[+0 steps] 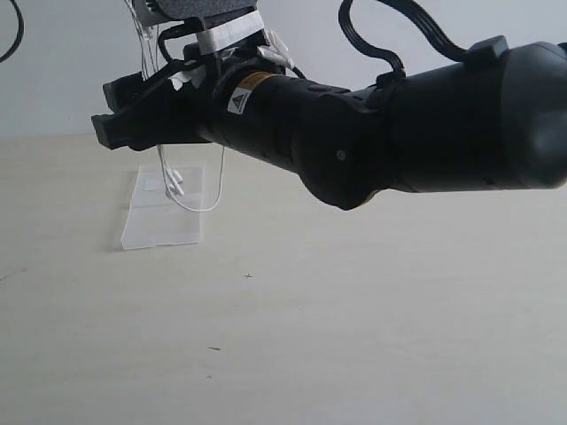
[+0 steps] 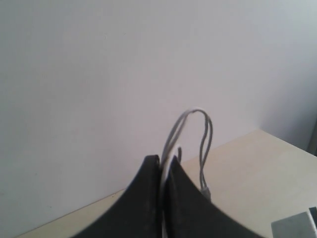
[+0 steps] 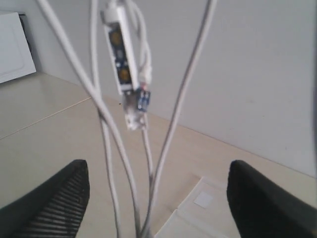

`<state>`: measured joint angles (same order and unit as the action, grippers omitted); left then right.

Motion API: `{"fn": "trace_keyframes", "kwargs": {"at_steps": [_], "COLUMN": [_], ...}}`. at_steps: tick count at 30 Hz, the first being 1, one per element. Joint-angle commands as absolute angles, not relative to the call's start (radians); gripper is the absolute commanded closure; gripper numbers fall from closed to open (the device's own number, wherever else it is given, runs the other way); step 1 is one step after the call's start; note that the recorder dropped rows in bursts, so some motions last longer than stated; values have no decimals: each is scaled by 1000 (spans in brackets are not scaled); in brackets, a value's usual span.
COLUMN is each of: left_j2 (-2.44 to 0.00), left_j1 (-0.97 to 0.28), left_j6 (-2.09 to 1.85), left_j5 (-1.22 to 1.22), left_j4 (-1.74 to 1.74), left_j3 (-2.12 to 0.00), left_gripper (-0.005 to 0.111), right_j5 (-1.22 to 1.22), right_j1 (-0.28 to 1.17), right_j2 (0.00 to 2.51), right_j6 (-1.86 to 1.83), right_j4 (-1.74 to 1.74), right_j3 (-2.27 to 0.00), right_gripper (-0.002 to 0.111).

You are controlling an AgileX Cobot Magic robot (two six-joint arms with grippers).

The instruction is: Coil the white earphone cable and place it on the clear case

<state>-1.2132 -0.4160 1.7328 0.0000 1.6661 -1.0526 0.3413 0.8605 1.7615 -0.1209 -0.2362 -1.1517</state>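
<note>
The white earphone cable [image 1: 205, 202] hangs in long loops from near the top of the exterior view, with its earbuds [image 1: 174, 182] dangling just above the clear case [image 1: 164, 220] lying flat on the table. My left gripper [image 2: 162, 163] is shut on the cable, and a loop [image 2: 197, 115] arches up out of its jaws. My right gripper [image 3: 158, 168] is open, with several strands hanging between its fingers [image 3: 54, 198] untouched. The inline remote [image 3: 121, 54] hangs above them. The clear case [image 3: 203, 210] lies below. In the exterior view the right gripper [image 1: 111, 131] reaches in beside the strands.
The right arm's thick black body [image 1: 381, 124] crosses the exterior view from the right, trailing a black robot cable [image 1: 390, 40]. The pale wooden table [image 1: 354, 319] spreads in front of and to the right of the case. A light wall stands behind it.
</note>
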Motion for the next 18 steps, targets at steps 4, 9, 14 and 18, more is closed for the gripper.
{"fn": "trace_keyframes", "kwargs": {"at_steps": [4,9,14,18], "left_j2": [-1215,-1215,-1215,-1215], "left_j1": [-418,-418,-418,-418], "left_j6": [1733,1733,1733,1733], "left_j5": [0,0,-6,-12], "left_j4": [1656,1656,1653,1653], "left_j3": [-1066,-1072,-1072,-1072], "left_gripper": [107,107,107,107], "right_j5": [336,334,321,289], "right_j1": [861,861,861,861], "right_j2": [1762,1762,1762,1762], "right_j6": [-82,-82,-82,-84], "right_j4": [-237,-237,-237,-237], "right_j3": [-1158,-1158,-1158,-1158], "right_gripper": [68,108,108,108]}}
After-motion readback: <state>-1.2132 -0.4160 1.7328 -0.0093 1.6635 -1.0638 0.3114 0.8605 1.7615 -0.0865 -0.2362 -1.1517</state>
